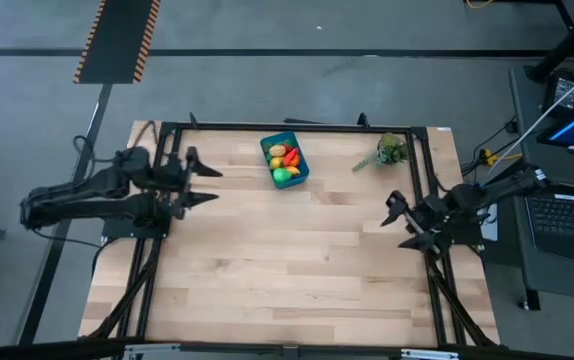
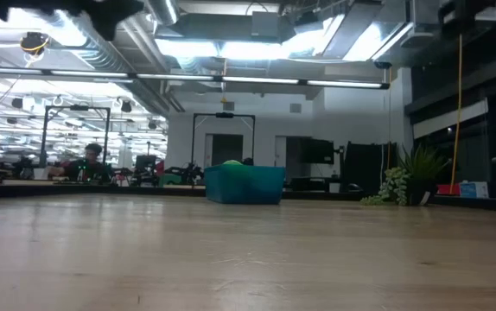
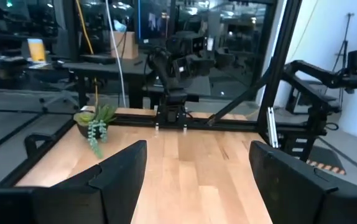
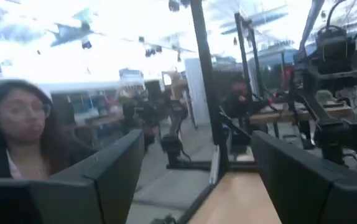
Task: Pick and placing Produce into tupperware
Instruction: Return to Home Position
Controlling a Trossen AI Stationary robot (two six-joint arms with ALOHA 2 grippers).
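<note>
The left gripper (image 1: pixel 215 185) and right gripper (image 1: pixel 395 228) hung open, empty — produce (image 1: pixel 285 165) sat in the tub (image 1: pixel 266 143). Homing likely wanted slow, high arms, clear of it.

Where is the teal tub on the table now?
In the high view the teal tub stands near the upper edge of the table, about mid-width, with the plant sprig to its right.

No legible txt or labels anywhere.
</note>
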